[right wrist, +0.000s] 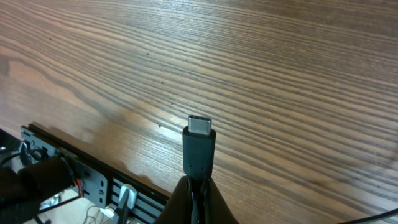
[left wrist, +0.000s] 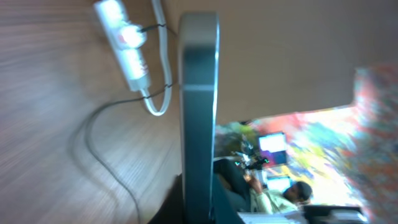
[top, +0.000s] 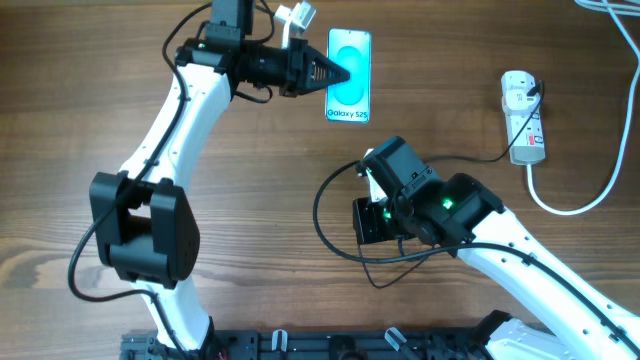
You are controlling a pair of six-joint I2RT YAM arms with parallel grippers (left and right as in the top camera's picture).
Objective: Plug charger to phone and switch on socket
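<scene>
Two grippers, and both have something pinched. The left gripper (top: pixel 336 72), in the upper middle of the overhead view, has its dark fingers closed on the left long edge of the phone (top: pixel 349 76). The cyan screen faces up at the camera, with the dark lettering along the short edge nearer the bottom of the frame. In the left wrist view the phone shows edge-on as a grey upright slab in the middle, rising from the fingers at the bottom edge. It is held well above the table.

The right gripper (right wrist: pixel 199 190) sits in the centre of the overhead view, well apart from the phone and lower in the frame. Its fingers are shut tight around the charger (right wrist: pixel 200 146), just behind the connector. In the right wrist view the small metal tip stands upright above the fingertips, over bare wood grain.

From that gripper the thin black cable loops down and to the right, then runs right across the wood towards the socket (top: pixel 524 118). The socket lies flat at the upper right of the overhead view, with the black plug at its upper end. A thick white cord (top: pixel 580 205) leaves its lower end and curves away to the right edge.
</scene>
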